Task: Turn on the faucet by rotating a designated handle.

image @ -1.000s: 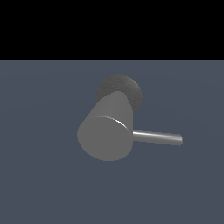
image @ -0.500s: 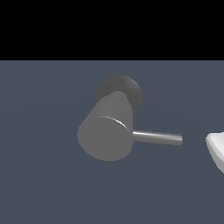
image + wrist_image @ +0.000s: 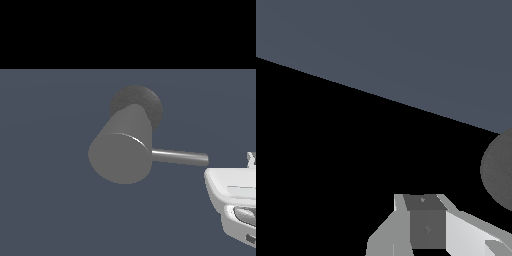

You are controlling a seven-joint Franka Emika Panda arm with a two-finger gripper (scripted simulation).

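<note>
The faucet (image 3: 122, 150) is a thick grey cylinder with its flat round end facing the exterior camera, on a darker round base (image 3: 149, 101). Its handle (image 3: 180, 157), a thin grey rod, sticks out toward the exterior view's right. My white gripper (image 3: 251, 160) comes in at the lower right, just beyond and slightly below the rod's tip, not touching it. In the wrist view the fingers (image 3: 425, 205) sit pressed together with nothing between them, and a dark grey round part of the faucet (image 3: 501, 170) shows at the edge.
A flat blue-grey floor (image 3: 50, 200) spreads around the faucet, with black background above it. No other objects show.
The gripper has moved further into the exterior view from the right edge, closer to the handle's tip. The faucet and handle have not moved.
</note>
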